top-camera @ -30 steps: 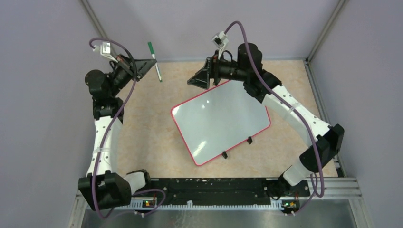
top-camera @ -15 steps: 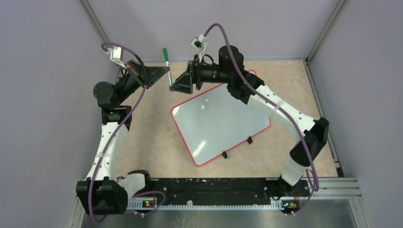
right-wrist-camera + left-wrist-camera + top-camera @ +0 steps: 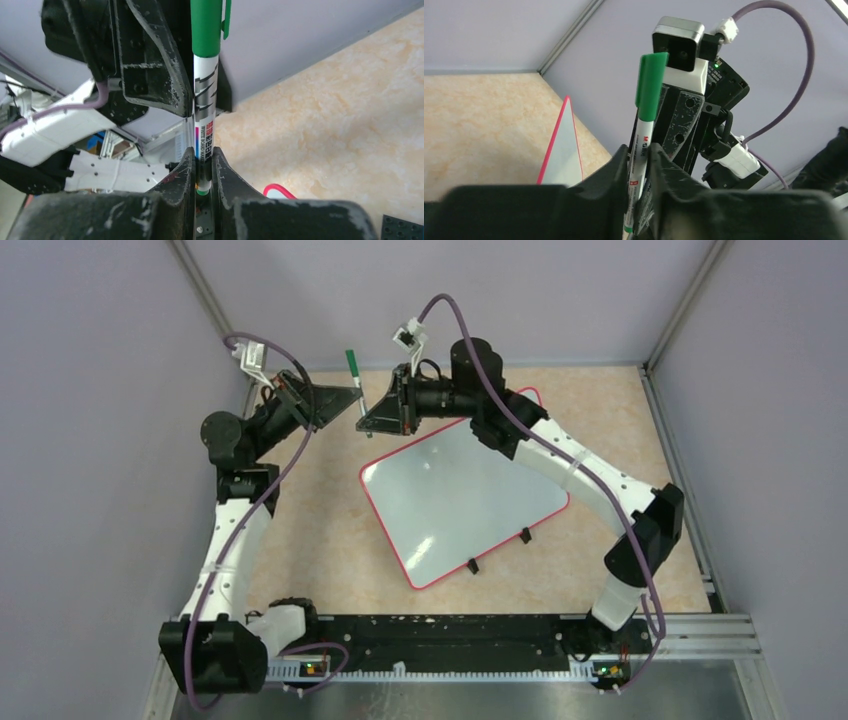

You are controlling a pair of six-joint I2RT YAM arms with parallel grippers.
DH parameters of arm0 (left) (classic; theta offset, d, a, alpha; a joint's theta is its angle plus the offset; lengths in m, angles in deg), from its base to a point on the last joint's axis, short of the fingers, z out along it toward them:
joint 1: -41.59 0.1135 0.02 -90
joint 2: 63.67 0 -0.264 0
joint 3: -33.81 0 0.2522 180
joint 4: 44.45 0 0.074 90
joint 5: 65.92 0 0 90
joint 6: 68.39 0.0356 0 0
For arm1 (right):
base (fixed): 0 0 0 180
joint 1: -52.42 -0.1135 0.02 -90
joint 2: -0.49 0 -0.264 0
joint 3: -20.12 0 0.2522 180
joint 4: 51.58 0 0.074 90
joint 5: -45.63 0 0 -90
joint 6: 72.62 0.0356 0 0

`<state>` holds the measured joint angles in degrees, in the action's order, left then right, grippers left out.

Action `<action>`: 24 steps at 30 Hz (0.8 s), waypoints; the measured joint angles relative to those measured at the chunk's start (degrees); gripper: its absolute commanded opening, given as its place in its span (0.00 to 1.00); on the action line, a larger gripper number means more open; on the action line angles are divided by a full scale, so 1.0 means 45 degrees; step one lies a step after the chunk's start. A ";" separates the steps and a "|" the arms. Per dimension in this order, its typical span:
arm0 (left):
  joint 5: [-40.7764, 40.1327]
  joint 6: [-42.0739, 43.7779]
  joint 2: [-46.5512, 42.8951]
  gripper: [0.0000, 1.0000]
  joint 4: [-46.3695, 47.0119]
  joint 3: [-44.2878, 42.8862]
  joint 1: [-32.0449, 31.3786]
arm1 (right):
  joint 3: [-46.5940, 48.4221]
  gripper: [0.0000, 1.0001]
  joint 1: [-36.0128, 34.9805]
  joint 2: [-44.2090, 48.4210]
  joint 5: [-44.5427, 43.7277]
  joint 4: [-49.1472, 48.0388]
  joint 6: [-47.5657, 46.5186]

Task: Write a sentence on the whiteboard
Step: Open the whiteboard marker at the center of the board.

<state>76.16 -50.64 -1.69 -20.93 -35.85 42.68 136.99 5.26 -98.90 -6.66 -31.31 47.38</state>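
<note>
A green-capped whiteboard marker (image 3: 353, 380) stands upright in the air above the table's far edge, between both grippers. My right gripper (image 3: 368, 412) is shut on its lower barrel; in the right wrist view the fingers (image 3: 203, 160) pinch the marker (image 3: 205, 100) just above its green end. My left gripper (image 3: 350, 393) is open, and its fingers (image 3: 638, 160) stand loosely round the marker (image 3: 644, 130) with a narrow gap. The whiteboard (image 3: 470, 490) lies flat below, glossy and blank. The sentence is out of view.
The board's red rim (image 3: 277, 191) and one corner (image 3: 564, 150) show under the grippers. Two black clips (image 3: 498, 550) sit on its near edge. A dark studded plate (image 3: 402, 227) peeks in at the right wrist view's corner. Grey walls close in behind.
My right arm swung left to the marker and shut on it. My left arm carried the marker a little rightward, then its jaws loosened.
</note>
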 measured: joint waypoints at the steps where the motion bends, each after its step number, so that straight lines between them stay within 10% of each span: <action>1: 0.0126 0.0301 0.0000 0.49 -0.0238 -0.0063 0.0000 | -0.0049 0.00 0.0005 0.0049 -0.0019 0.0097 -0.0146; 6: 0.0967 0.3764 0.0243 0.98 -0.4527 -0.2152 0.0049 | -0.1122 0.00 0.0340 0.0908 0.0287 0.1200 -0.1545; 16: 0.2312 1.1434 0.0806 0.99 -1.2614 -0.6557 0.0180 | -0.0389 0.00 0.1001 0.2691 -0.1705 0.8665 -0.8869; 24: 0.2608 1.2454 0.2074 0.87 -1.5047 -0.6635 -0.1486 | -0.0758 0.00 0.0185 0.4153 -0.5183 1.0486 -1.1769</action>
<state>87.89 5.40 7.64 -88.64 -65.71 35.99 133.58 6.09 -80.21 -29.98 15.88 -5.58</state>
